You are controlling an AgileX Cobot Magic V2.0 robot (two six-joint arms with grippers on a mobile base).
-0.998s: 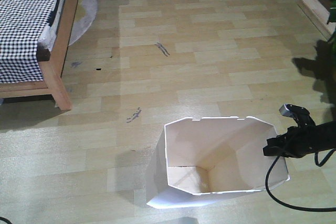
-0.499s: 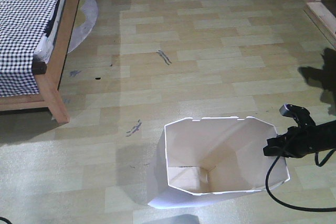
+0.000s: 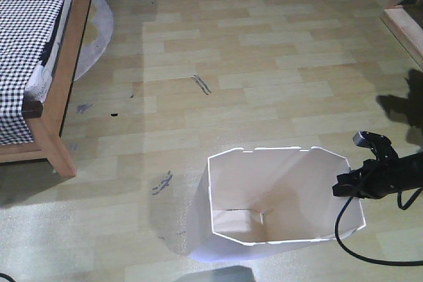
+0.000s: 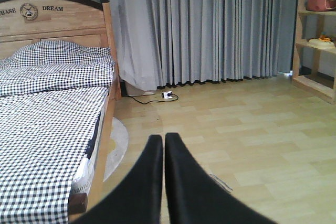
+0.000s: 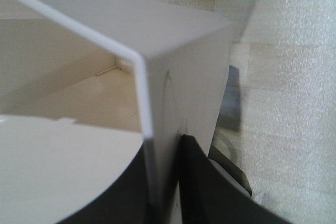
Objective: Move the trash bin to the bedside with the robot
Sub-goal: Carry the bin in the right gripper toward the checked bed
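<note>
White thin-walled plastic trash bin (image 3: 297,189) w/ octagonal rim is held above pale wood-plank floor (image 3: 264,64), lower centre of front view. It's well apart from light wooden bed frame (image 3: 56,97) w/ checked cover, far left. Black right gripper (image 3: 345,185) pinches bin's right wall at rim, one finger inside, one outside. Fingers of left gripper (image 4: 164,145) are pressed together, nothing between.

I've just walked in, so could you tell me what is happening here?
The right gripper is shut on the rim of the white trash bin, one finger inside the wall and one outside. The bin is held above the wooden floor, apart from the bed. The left gripper is shut and empty.
</note>
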